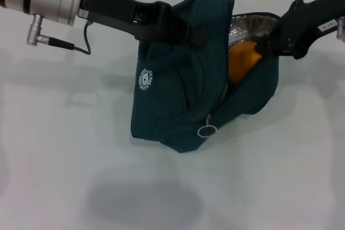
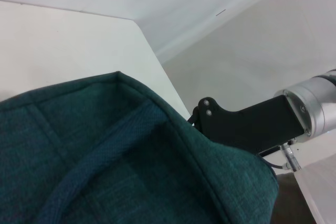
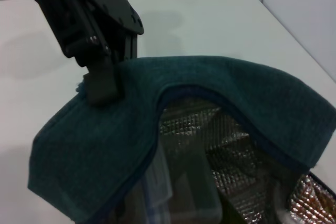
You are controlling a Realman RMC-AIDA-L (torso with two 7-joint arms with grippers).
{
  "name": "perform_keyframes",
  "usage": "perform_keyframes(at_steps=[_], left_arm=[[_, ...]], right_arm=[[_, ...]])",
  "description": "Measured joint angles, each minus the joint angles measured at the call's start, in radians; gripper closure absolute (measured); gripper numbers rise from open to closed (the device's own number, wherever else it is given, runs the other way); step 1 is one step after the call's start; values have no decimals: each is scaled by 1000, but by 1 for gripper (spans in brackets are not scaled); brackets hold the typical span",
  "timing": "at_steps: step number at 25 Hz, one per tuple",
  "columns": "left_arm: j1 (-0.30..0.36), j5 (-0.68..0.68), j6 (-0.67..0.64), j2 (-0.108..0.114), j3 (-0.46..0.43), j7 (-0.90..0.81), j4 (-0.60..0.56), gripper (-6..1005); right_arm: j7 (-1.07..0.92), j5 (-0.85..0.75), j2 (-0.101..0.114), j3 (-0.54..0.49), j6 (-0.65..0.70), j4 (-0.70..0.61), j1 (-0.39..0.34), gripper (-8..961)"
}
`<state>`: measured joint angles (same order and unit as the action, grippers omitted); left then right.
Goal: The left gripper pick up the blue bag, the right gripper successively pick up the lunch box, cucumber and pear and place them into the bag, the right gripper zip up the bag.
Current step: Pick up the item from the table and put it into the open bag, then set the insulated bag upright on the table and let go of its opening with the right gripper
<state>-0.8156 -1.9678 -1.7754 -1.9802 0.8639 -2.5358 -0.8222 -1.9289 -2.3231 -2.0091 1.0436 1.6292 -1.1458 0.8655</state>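
On the left of the head view, the left gripper is clenched on the upper edge of the blue bag and holds it lifted, so that the bag hangs with its lower part near or on the white bench; I cannot tell if it touches. The ring zip pull hangs low on the front of the bag, so the zip is not closed yet.

Further right, the mouth of the bag is open and the silver lining shows. The pear sits in this opening, and the right gripper is at the rim, just beside it. Its fingers are hidden by the arm and the fabric, so I cannot tell if it grips the pear or has let go. In the right wrist view, a clear box shape, probably the lunch box, is already deep inside.

To do this step well, I judge that the pear should go well below the rim before the right gripper moves away, while the left gripper keeps the mouth wide and steady. The right gripper should then leave straight out without catching the fabric.
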Motion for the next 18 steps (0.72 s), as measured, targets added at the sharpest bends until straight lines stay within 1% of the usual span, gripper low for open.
perform_keyframes(at_steps=[5, 10, 13, 14, 15, 18], left_arm=[[0, 0, 1, 1, 0, 6, 0, 928], [5, 0, 0, 2, 0, 13, 0, 928], [11, 0, -1, 4, 0, 18, 0, 929], [13, 0, -1, 4, 0, 20, 0, 929], [14, 0, -1, 4, 0, 23, 0, 929], [15, 0, -1, 2, 0, 26, 0, 929]], right_arm=[[24, 49, -3, 0, -12, -2, -30, 857], [28, 140, -1, -12, -45, -31, -80, 723], [29, 185, -1, -46, -74, -70, -122, 642], [31, 215, -2, -79, -97, -85, -148, 595], [33, 223, -2, -87, -101, -86, -154, 548], [41, 284, -1, -151, -126, -81, -197, 407]])
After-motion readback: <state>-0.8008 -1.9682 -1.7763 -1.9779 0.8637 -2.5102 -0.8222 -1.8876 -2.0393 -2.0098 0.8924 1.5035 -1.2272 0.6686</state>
